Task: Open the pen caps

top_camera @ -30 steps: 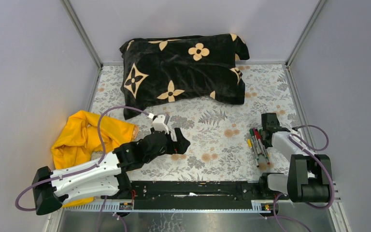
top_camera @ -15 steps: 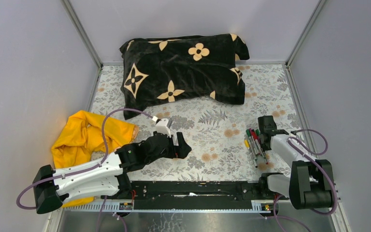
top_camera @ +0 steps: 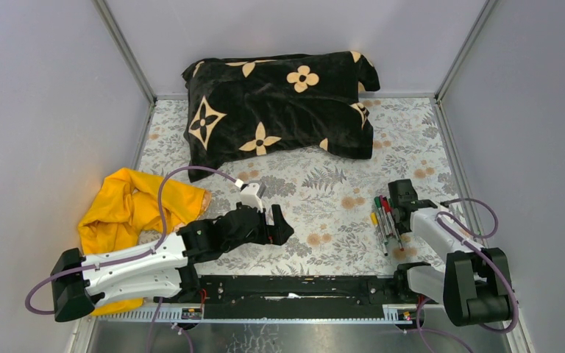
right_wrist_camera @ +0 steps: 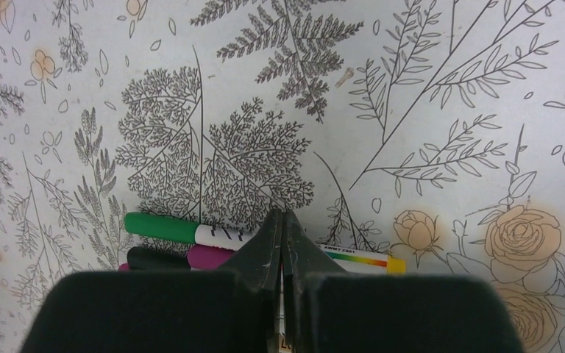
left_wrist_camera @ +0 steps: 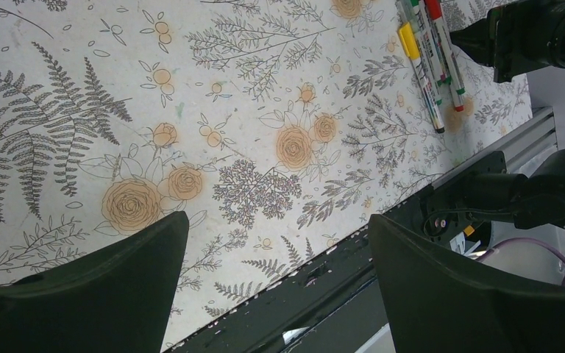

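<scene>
Several marker pens lie in a bundle on the floral mat at the right. Their pen caps are on: green, magenta and black, plus a yellow end. My right gripper is shut and its tip rests over the middle of the bundle; the barrels run under the fingers. The jaws do not pinch a pen. My left gripper hovers wide open and holding nothing near the mat's front edge, left of the pens.
A black pillow with tan flowers lies at the back. A crumpled yellow cloth sits at the left, beside the left arm. A black rail runs along the near edge. Grey walls close in three sides.
The right gripper has shifted left and nearer, and the pen bundle has slid slightly left with it. The left gripper has edged a little lower and stays open.
</scene>
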Robot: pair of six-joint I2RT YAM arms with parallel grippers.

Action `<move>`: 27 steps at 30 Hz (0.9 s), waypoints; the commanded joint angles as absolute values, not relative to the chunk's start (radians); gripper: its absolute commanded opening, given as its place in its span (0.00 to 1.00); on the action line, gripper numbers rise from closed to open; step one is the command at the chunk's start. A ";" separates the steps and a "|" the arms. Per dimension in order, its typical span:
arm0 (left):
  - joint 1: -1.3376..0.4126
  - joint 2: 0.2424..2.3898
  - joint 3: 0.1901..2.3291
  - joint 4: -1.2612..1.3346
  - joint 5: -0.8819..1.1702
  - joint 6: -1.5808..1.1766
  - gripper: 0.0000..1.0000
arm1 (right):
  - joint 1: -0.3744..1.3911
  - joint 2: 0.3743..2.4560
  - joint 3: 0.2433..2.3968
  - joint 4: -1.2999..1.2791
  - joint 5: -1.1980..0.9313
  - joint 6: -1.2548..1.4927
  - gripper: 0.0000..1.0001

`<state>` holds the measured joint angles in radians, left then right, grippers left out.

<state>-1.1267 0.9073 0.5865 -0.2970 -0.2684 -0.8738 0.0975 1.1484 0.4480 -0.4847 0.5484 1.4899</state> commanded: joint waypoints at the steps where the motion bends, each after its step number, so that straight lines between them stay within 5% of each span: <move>1: -1.135 0.893 0.574 -0.265 -0.282 -0.885 0.99 | 0.160 1.224 0.444 -0.629 0.520 1.541 0.00; 27: -1.136 0.844 0.578 -0.351 -0.345 -0.917 0.99 | 0.562 1.611 0.734 -0.736 0.544 1.831 0.00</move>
